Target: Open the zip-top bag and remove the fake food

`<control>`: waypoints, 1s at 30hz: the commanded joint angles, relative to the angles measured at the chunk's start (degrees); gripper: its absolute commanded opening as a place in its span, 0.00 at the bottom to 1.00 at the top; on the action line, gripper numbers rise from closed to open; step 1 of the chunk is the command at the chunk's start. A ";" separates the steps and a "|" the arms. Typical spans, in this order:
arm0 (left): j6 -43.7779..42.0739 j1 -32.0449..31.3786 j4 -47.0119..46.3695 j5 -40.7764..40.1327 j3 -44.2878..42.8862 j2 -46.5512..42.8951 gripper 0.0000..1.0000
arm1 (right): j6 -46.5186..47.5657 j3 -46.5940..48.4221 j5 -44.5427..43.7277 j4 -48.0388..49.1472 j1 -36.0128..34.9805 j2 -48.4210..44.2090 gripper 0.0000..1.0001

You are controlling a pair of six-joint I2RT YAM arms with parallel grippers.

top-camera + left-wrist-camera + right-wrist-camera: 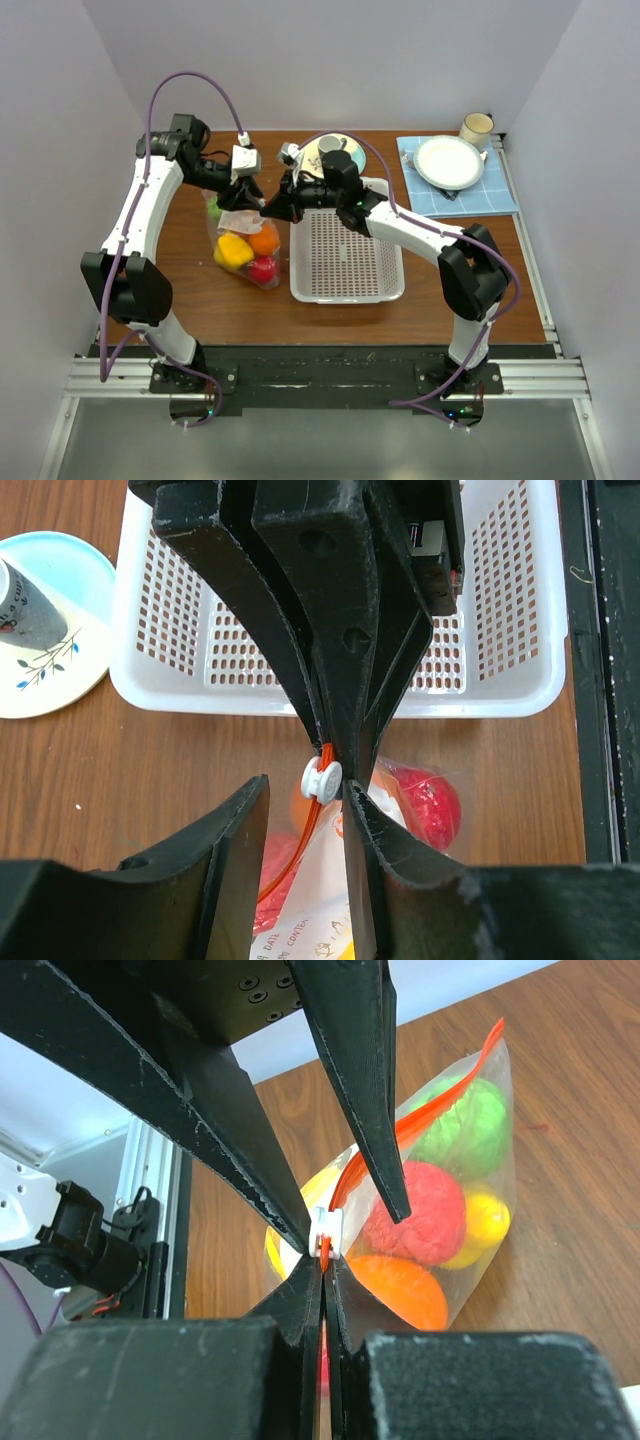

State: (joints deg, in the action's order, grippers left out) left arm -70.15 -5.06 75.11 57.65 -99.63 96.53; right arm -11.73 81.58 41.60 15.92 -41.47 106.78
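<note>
Brown wooden table [423,287] inside a white-walled enclosure; white perforated basket [345,255] at centre holds nothing that can be seen

Location: the zip-top bag [240,235] lies on the table just left of the basket, its zipped end raised where both arms meet.

Grippers: the right gripper [323,1265] has its fingers pressed together on the bag's orange zip strip [440,1095], directly below the white slider [327,1228]. The left gripper [306,788] has its fingers apart, one on each side of the slider; one fingertip is at the slider, the other stands off. No grip on the slider is made.

Progress: early stage. The strip appears shut along its visible length. All fake food [420,1215] (green, red, orange and yellow pieces) is inside the bag. Outstanding: seize the slider, draw it along the strip, then lift each piece out.

Markings: no brand seen. The left wrist view shows faint print on the bag, seemingly "DATE" and "CONTE…"; too oblique to confirm
</note>
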 commanded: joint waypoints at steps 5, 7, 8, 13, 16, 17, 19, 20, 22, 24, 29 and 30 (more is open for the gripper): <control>-0.60 -0.48 0.30 1.33 -1.97 -1.17 0.43 | 0.65 3.85 1.81 0.25 -0.27 -0.61 0.00; -0.08 -0.48 0.30 1.33 -2.32 -1.26 0.47 | 0.65 3.85 1.81 0.25 -0.28 -0.52 0.00; -0.07 -0.48 0.30 1.50 -2.41 -1.43 0.48 | 0.65 3.85 1.81 0.25 -0.27 -0.35 0.00; 0.01 -0.65 0.30 2.03 -2.58 -1.70 0.52 | 0.65 4.46 1.81 -0.19 -0.36 -0.17 0.00; 0.19 -1.00 0.30 2.38 -2.67 -1.43 0.50 | 0.83 4.99 1.81 -0.80 -0.36 0.09 0.00; 0.19 -1.09 0.30 2.38 -2.58 -1.35 0.49 | 1.00 4.99 1.73 -0.98 -0.36 0.09 0.00; 0.10 -1.18 0.30 2.29 -2.67 -1.43 0.43 | 1.27 5.25 1.73 -1.33 -0.28 0.09 0.00; 0.10 -1.27 0.30 2.29 -2.84 -1.52 0.39 | 1.27 5.34 1.73 -1.51 -0.27 0.18 0.00; -0.07 -1.36 0.30 2.12 -3.02 -1.70 0.21 | 1.35 5.34 1.73 -1.68 -0.36 0.44 0.00; -0.25 -1.44 0.30 1.15 -2.93 -1.70 0.11 | 1.53 5.34 1.46 -1.95 -0.27 0.27 0.00; -0.95 -1.36 0.39 -3.33 -2.15 -2.22 0.06 | 3.02 4.38 0.85 -3.09 -0.01 -0.79 0.00; -1.30 -1.36 0.30 -3.94 -1.79 -2.40 0.06 | 3.20 4.20 0.67 -3.18 0.08 -0.96 0.00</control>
State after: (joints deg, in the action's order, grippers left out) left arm -69.65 -6.17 76.42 56.66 -100.31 96.40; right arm -9.93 83.79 41.28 13.04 -41.17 107.26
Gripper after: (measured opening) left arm 0.153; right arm 0.007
